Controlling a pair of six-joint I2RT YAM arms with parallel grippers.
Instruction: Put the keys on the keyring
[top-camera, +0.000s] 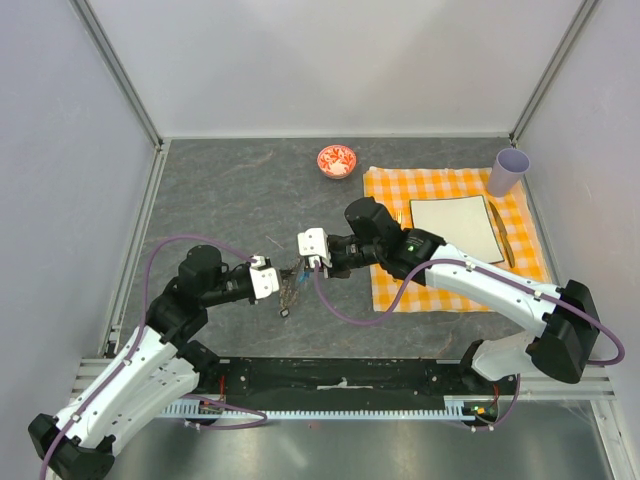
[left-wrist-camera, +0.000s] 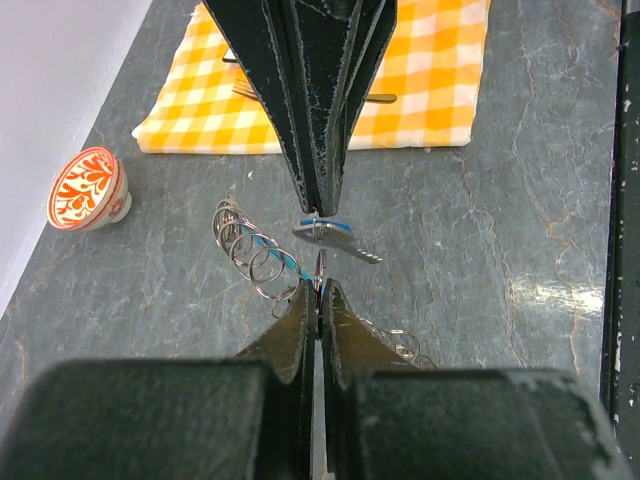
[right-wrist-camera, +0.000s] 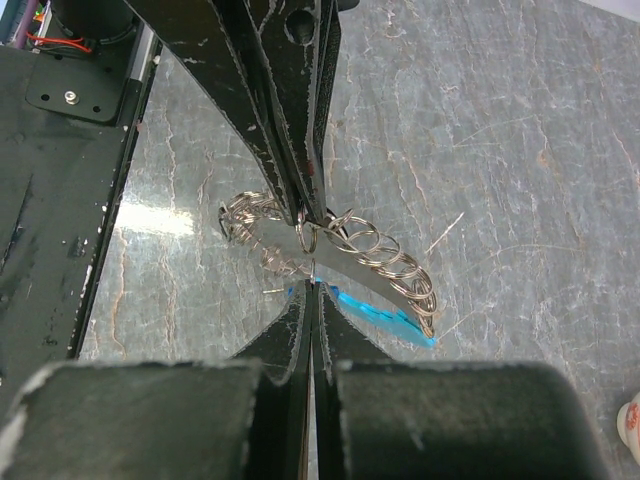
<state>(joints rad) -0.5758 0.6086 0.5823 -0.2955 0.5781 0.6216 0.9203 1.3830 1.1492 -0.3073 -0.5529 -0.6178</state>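
My left gripper (left-wrist-camera: 318, 287) pinched shut on coiled wire keyring (left-wrist-camera: 262, 262); right gripper (left-wrist-camera: 318, 212) clamps blue-headed key (left-wrist-camera: 342, 241); grey tabletop (left-wrist-camera: 500, 300)

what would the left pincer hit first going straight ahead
Likely the small silvery metal key, pinched in the right pincer beyond the thin wire ring the left pincer grips; depth unclear.

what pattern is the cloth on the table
Orange-and-white checks on the cloth, clearest in the top view.
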